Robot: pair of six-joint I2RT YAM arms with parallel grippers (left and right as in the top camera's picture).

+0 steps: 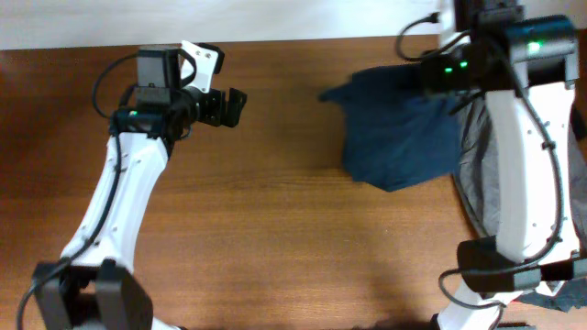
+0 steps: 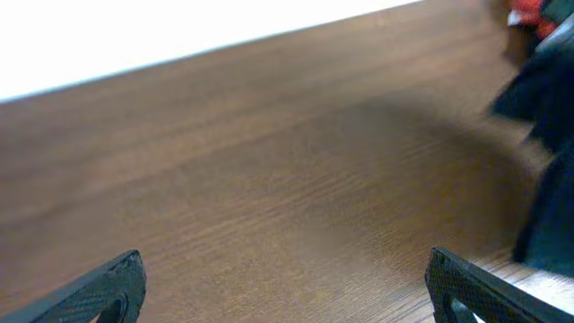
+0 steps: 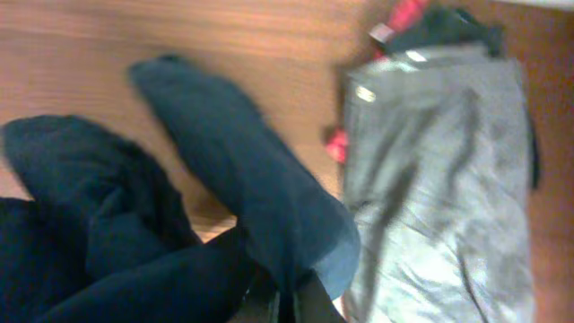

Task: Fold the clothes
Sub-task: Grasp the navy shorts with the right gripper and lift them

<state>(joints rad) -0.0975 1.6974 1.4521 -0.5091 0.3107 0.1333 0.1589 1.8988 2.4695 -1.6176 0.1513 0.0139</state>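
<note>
Right pincer (image 3: pixel 285 303): clamped on crumpled dark navy-blue cotton shorts (image 1: pixel 396 128), upper right of brown wooden table (image 1: pixel 275 229). Left pincer (image 1: pixel 236 107): jaws wide, holding nothing, upper left.

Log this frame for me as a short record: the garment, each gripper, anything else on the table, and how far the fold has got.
garment: dark navy shorts, bunched up, on the right side of the table
left gripper: open, empty, over bare wood, apart from the shorts
right gripper: shut on a piece of the shorts
other items: grey trousers beside the shorts; red and black garments at their far end
fold status: no neat fold visible yet
</note>
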